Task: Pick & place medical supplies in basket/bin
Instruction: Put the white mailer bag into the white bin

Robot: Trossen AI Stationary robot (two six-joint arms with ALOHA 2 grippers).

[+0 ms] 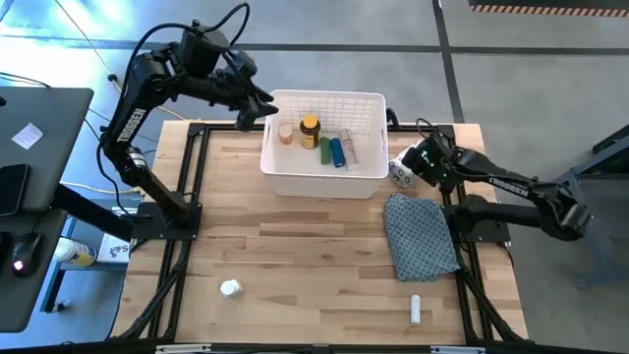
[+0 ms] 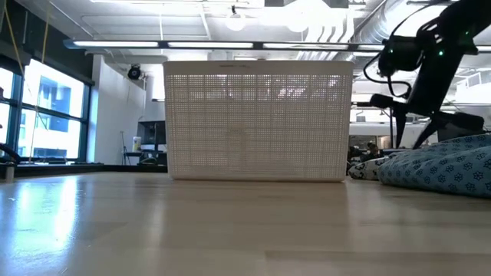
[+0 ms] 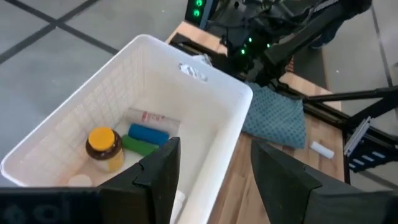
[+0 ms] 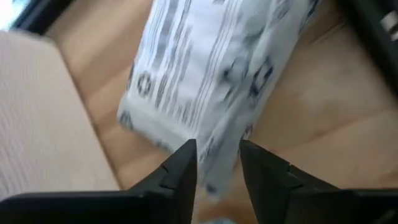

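Wood table [image 1: 295, 246] — bin [image 1: 324, 182], cloth [image 1: 421, 236], bottle [image 1: 230, 288].

White lattice bin [image 1: 324, 182]; amber bottle [image 1: 310, 132], yellow cap; blue-grey patterned cloth [image 1: 421, 236]; black-printed white packet [image 4: 217, 68]

- Blue-grey patterned cloth [image 1: 421, 236] lies rumpled on the wooden tabletop [image 1: 295, 246], toward its right edge.
- Black desk [image 1: 39, 128] stands left of the tabletop, carrying a computer mouse [image 1: 27, 251] and a paper note [image 1: 27, 135].
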